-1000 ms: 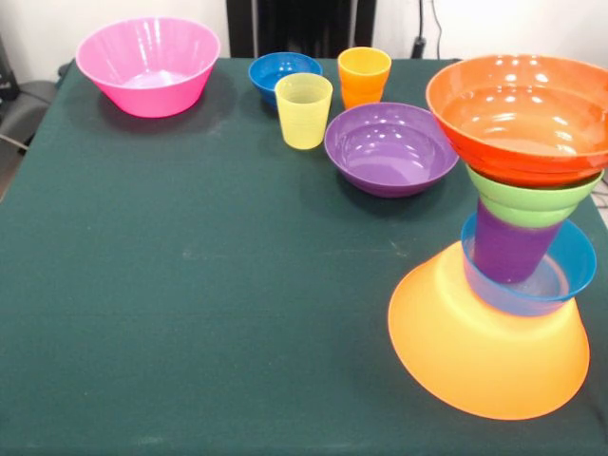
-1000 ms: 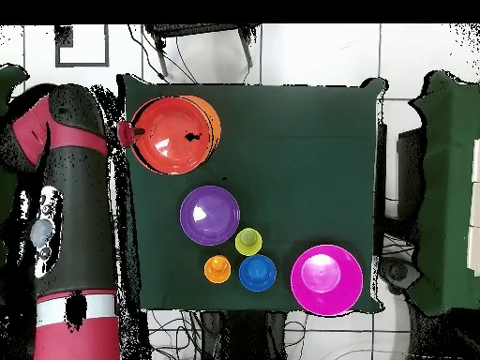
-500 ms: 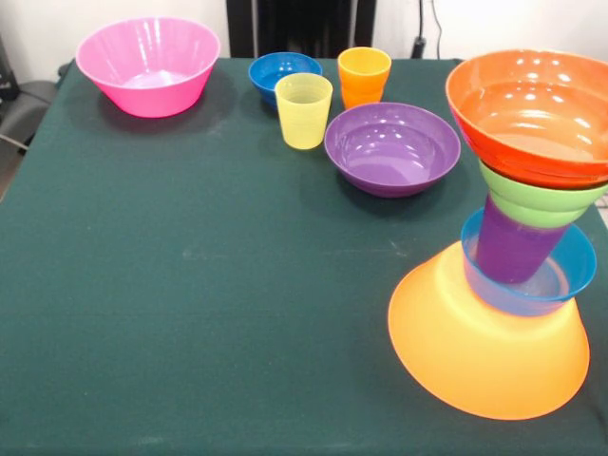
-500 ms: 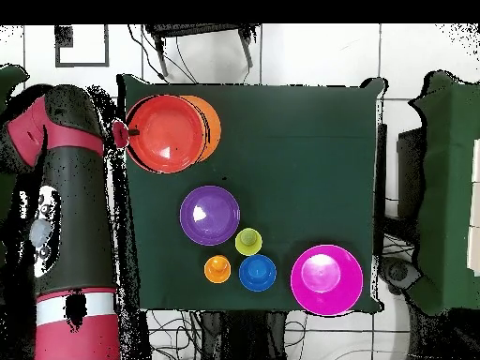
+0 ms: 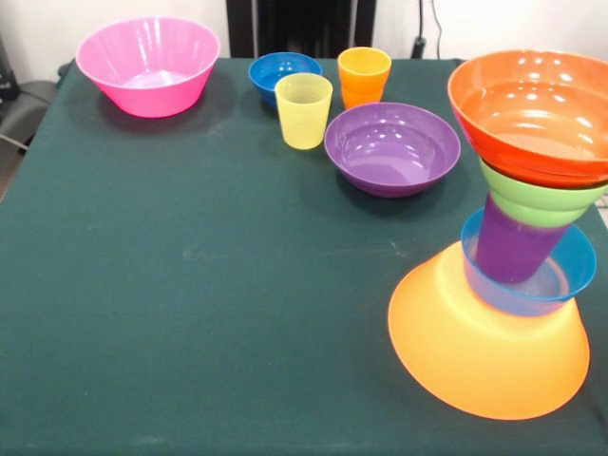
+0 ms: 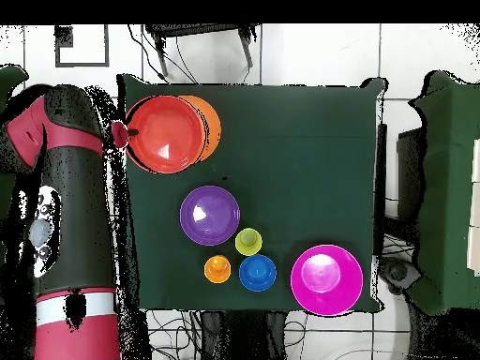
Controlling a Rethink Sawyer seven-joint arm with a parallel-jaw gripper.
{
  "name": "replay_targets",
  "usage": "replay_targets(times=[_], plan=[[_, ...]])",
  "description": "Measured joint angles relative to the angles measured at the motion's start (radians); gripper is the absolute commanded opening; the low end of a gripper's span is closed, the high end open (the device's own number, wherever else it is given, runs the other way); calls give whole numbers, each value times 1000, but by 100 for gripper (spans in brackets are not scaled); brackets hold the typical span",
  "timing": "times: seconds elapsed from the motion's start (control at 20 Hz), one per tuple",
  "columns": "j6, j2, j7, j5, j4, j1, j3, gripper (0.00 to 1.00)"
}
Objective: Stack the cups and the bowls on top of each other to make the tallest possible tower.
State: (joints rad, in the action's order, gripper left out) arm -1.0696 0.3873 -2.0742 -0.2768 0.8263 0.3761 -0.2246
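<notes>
The tower stands at the right of the front view. An upturned yellow-orange bowl (image 5: 484,351) is its base. On it sit a light blue bowl (image 5: 573,269), a purple cup (image 5: 508,247), a green bowl (image 5: 537,201) and an orange-red bowl (image 5: 532,114) on top, offset to the right. The overhead view shows the orange-red bowl (image 6: 167,133) covering most of the yellow-orange bowl (image 6: 212,122). My gripper (image 6: 122,133) shows only as a small red part at the orange-red bowl's rim, beside the table edge. The front view does not show the gripper.
Loose at the far side are a pink bowl (image 5: 147,65), a dark blue bowl (image 5: 283,74), a yellow cup (image 5: 304,111), an orange cup (image 5: 364,76) and a purple bowl (image 5: 391,147). My arm (image 6: 66,206) lies along the table's left side in the overhead view.
The orange-red bowl on top, with the green bowl under it, has shifted a little to the right in the front view, toward the arm. The loose cups and bowls have not moved.
</notes>
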Motion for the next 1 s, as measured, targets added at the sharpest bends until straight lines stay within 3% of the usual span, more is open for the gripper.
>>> replay_targets(times=[0.7,0.75,1.0], plan=[[0,0,0,0,0,-2,0,0],[0,0,0,0,0,-3,0,100],[14,0,0,0,0,-10,4,100]])
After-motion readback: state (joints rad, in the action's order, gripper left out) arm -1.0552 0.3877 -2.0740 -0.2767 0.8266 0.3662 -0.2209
